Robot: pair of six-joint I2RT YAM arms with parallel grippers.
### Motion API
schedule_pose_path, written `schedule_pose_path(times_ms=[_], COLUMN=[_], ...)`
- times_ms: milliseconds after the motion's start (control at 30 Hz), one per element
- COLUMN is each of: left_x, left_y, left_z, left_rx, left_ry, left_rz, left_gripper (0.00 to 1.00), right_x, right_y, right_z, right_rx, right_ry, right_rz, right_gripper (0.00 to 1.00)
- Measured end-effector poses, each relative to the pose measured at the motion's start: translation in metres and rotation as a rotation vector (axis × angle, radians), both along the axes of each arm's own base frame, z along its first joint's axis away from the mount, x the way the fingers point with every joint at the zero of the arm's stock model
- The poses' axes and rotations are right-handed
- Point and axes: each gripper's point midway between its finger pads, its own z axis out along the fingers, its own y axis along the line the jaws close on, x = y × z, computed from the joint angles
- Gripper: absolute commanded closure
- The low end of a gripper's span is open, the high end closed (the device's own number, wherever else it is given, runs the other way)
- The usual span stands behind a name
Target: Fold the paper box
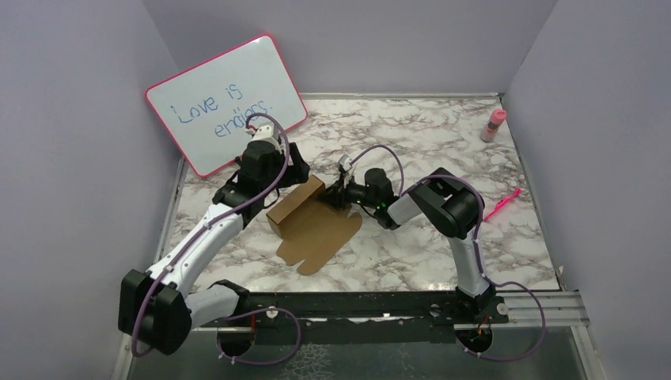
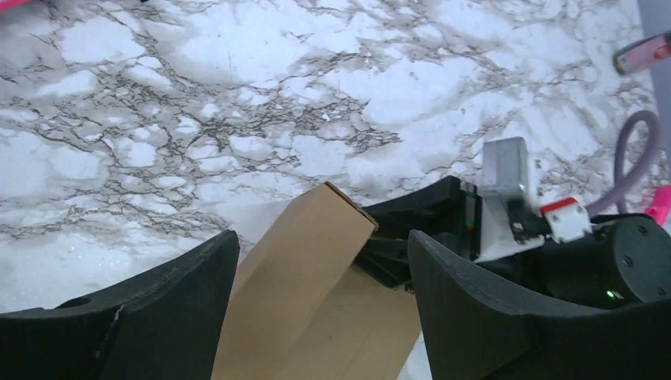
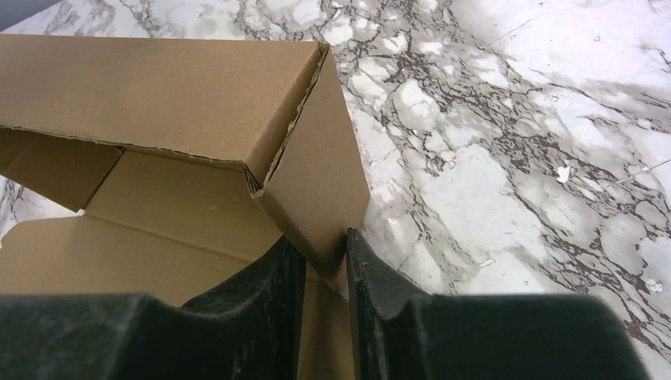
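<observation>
The paper box [image 1: 316, 229] lay partly folded between the two claws; its upright wall stood inside the left gripper [image 2: 323, 245], whose jaws were wide apart, and I could not tell if they touched it; the right gripper [image 3: 320, 241] was narrow — it pinched one corner flap of the box.

Grey-veined white marble table [image 1: 411, 245]. Near the middle, brown paper box [image 1: 316, 226], one side raised, flaps flat on the surface. Behind-left of the box, pink-framed whiteboard [image 1: 225, 103] leaning on the wall. Far behind-right, upright pink bottle [image 1: 494, 125]. Right of the box, pink pen [image 1: 502, 205] lying flat.
</observation>
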Motion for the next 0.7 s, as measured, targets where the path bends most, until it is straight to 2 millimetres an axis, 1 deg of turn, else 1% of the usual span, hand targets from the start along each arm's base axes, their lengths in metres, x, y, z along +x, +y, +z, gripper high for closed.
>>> schedule_pose_path(times_ms=[67, 167, 267, 367, 467, 567, 700], left_x=[0.009, 0.023, 0.029, 0.031, 0.033, 0.031, 0.028], left_y=[0.004, 0.006, 0.006, 0.004, -0.003, -0.013, -0.024], left_z=[-0.009, -0.028, -0.045, -0.063, -0.077, -0.087, -0.091], left_rx=[0.013, 0.019, 0.014, 0.004, -0.019, -0.048, -0.085], left_ry=[0.037, 0.105, 0.16, 0.213, 0.256, 0.29, 0.31], left_rz=[0.009, 0.006, -0.005, -0.023, -0.051, -0.092, -0.139], left_gripper=[0.2, 0.21, 0.25, 0.3, 0.32, 0.35, 0.39], right_x=[0.0, -0.001, -0.003, -0.004, -0.005, -0.006, -0.008], right_y=[0.0, 0.0, -0.001, -0.001, -0.001, -0.002, -0.004], right_z=[0.0, -0.001, -0.002, -0.002, -0.002, -0.003, -0.004], right_rx=[-0.001, -0.002, -0.001, -0.001, -0.001, 0.0, 0.004], right_ry=[0.0, 0.001, 0.0, -0.001, -0.002, -0.006, -0.009], right_rz=[0.0, 0.001, 0.003, 0.004, 0.005, 0.006, 0.005], right_gripper=[0.71, 0.71, 0.71, 0.71, 0.71, 0.71, 0.7])
